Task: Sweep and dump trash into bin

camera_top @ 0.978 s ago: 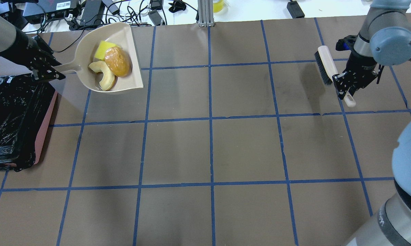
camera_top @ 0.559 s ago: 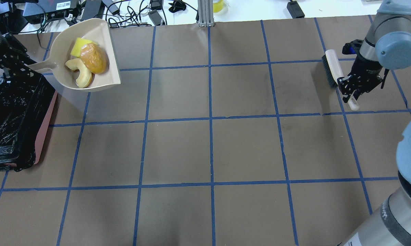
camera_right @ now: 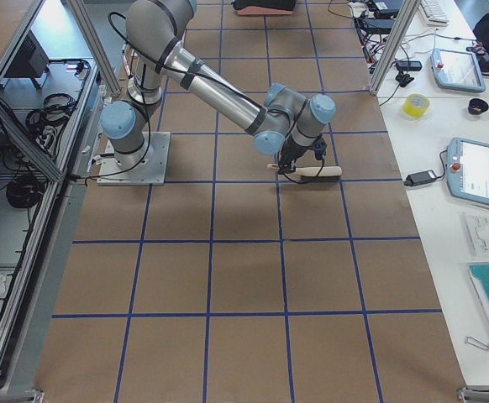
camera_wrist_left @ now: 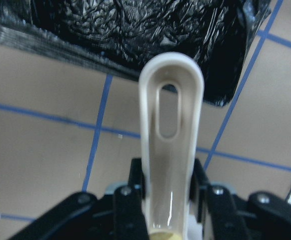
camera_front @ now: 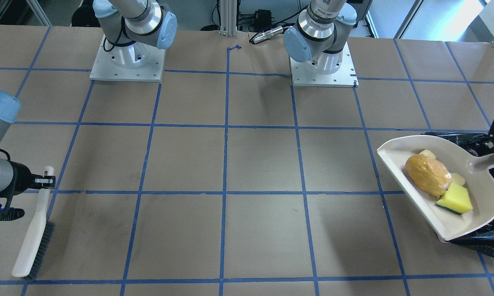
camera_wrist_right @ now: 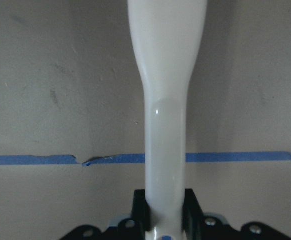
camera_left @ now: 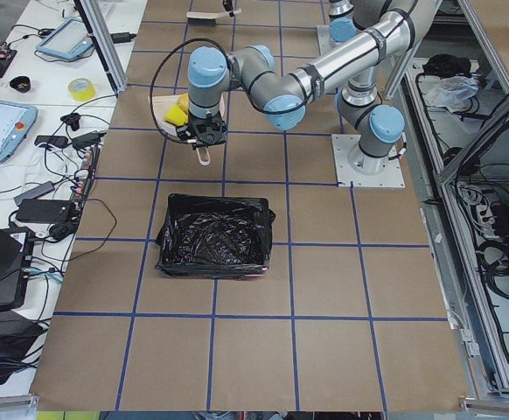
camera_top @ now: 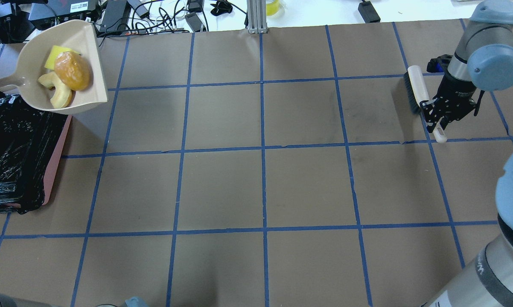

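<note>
A beige dustpan (camera_top: 81,91) hangs in the air at the far left, by the bin's far end. In it lie the trash items: a golden-yellow oval lump (camera_top: 72,70), a pale cream crescent (camera_top: 60,97) and a yellow block (camera_top: 53,57) with a green side (camera_front: 448,207). My left gripper (camera_wrist_left: 169,187) is shut on the dustpan handle (camera_wrist_left: 169,100). The bin (camera_top: 53,166), a pink tub lined with a black bag, stands at the left edge. My right gripper (camera_top: 438,116) is shut on the handle of the beige hand brush (camera_top: 415,85) at the far right, its bristles down near the table.
Cables and electronics (camera_top: 111,13) lie on the white bench beyond the table's far edge, close behind the dustpan. An aluminium post (camera_top: 256,17) stands at the far middle. The two arm bases (camera_front: 128,61) (camera_front: 323,61) stand on the robot's side.
My left gripper has carried the dustpan with the trash to the left, up to the bin's far end. My right gripper has shifted the brush slightly right.
</note>
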